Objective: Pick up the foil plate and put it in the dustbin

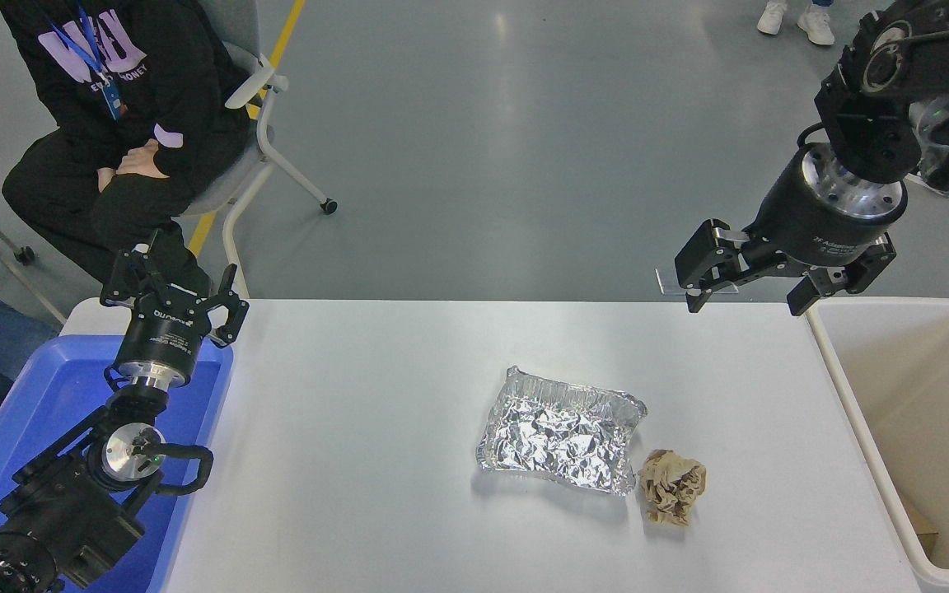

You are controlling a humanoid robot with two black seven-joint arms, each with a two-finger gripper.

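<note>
Foil plate [559,432] is what the right gripper [771,288] has to collect, and at this moment that gripper holds nothing: its two fingers are spread wide apart, pointing down, with only air between them. It hangs high above the far right part of the white table [359,461], beyond the table's back edge in the picture, which looks like a ready posture with room to swing either way.

Below the gripper and toward the robot, well apart from it, the plate lies flat on the table with its crinkled inside facing up and its ribbed rim free on all sides, so a fingertip could likely close over an edge. Just beside the plate's near right corner sits a crumpled brown paper ball [672,486], close enough that a descent on that side risks catching the wrong thing; the far or left rim seems the safer approach.

Directly to the gripper's right and lower stands the dustbin [853,412], open-topped against the table's right edge, so the carry from plate to bin should be short. Nothing of the pick appears to be done yet.

Far off to the left, the left gripper [174,301] is parked with its fingers apart above a blue tub [38,395]. A seated person [120,123] waits beyond it.
</note>
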